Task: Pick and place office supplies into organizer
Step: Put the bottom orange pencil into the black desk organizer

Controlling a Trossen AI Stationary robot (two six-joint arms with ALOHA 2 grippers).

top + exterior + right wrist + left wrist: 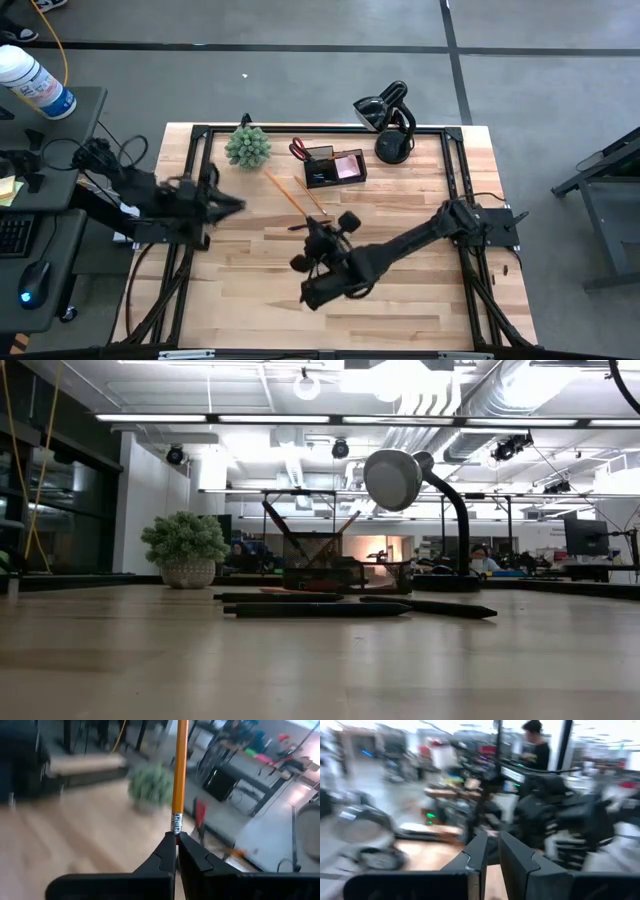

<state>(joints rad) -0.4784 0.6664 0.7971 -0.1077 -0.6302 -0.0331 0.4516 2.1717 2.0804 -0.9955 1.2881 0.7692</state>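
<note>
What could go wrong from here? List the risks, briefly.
1. The right gripper pinches the pencil only at its eraser end, so the long free length could swing or slip out.
2. The pencil points toward the plant and the scissors; its tip may hit either on the way to the organizer.

The left gripper is moving at the table's left side.

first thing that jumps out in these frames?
The right gripper, shut on the eraser end of an orange pencil, mid-table in front of the black organizer. Next, the desk lamp and the spiky green plant flanking the organizer along the far edge. The left gripper is moving near the table's left side.
</note>
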